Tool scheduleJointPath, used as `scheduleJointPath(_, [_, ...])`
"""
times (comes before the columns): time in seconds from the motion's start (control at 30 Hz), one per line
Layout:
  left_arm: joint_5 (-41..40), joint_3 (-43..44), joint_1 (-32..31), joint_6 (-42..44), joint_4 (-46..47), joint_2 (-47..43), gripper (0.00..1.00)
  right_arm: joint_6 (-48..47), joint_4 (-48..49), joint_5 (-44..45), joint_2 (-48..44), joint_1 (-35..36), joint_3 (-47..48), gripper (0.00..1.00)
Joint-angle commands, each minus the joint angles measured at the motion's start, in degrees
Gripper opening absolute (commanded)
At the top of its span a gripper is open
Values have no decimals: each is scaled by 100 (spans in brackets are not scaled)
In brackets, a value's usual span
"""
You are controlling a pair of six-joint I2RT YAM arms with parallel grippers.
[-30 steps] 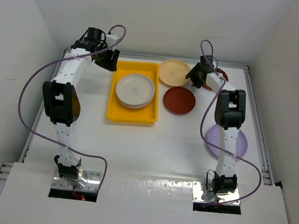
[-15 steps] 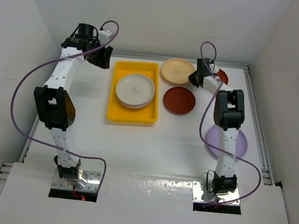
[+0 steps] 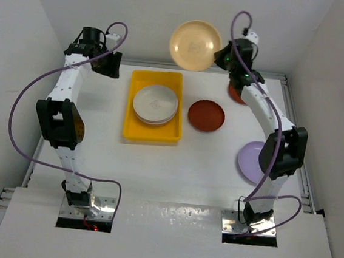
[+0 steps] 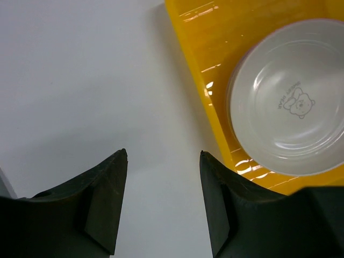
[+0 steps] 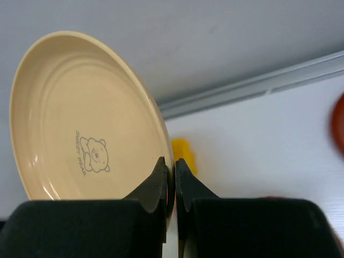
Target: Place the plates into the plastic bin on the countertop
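Observation:
My right gripper (image 3: 218, 59) (image 5: 173, 161) is shut on the rim of a cream plate (image 3: 195, 44) (image 5: 80, 118), which hangs tilted in the air above the back of the countertop (image 3: 156, 164). The yellow plastic bin (image 3: 134, 128) (image 4: 199, 59) holds a stack of pale plates (image 3: 155, 103) (image 4: 287, 102). A dark red plate (image 3: 206, 115) lies right of the bin. Another dark red plate (image 3: 236, 97) is mostly hidden behind the right arm. A purple plate (image 3: 248, 161) lies at the right, partly under that arm. My left gripper (image 3: 108, 65) (image 4: 162, 156) hangs open over bare surface left of the bin.
White walls close in the countertop on the left, back and right. A metal edging (image 3: 297, 129) runs along the right side. The arm bases (image 3: 86, 200) sit at the near edge.
My right gripper has closed on the cream plate and lifted it off the countertop, up and to the left. The left arm has drawn back a little to the left.

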Motion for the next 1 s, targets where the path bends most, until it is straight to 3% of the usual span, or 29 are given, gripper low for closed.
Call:
scheduleJointPath(0.0, [-5, -88, 202, -203, 118, -8, 59, -661, -885, -432, 573, 784, 225, 0])
scheduleJointPath(0.23, [144, -142, 255, -255, 242, 54, 59, -898, -1466, -301, 1496, 1270, 1227, 0])
scheduleJointPath(0.43, [285, -142, 255, -203, 294, 54, 59, -1031, -1360, -397, 1760, 1410, 964, 0])
scheduleJointPath(0.5, [285, -194, 255, -203, 294, 54, 59, -1057, -1510, -406, 1813, 1454, 955, 4])
scheduleJointPath(0.67, [338, -195, 307, -203, 294, 1, 59, -1233, -1475, -362, 1831, 1577, 876, 40])
scheduleJointPath(0.77, [391, -247, 308, -203, 294, 1, 59, -1461, -1396, -292, 1866, 1657, 902, 46])
scheduleJointPath(0.97, [505, -247, 413, -203, 294, -52, 59, -1698, -1501, -248, 1954, 1771, 1183, 47])
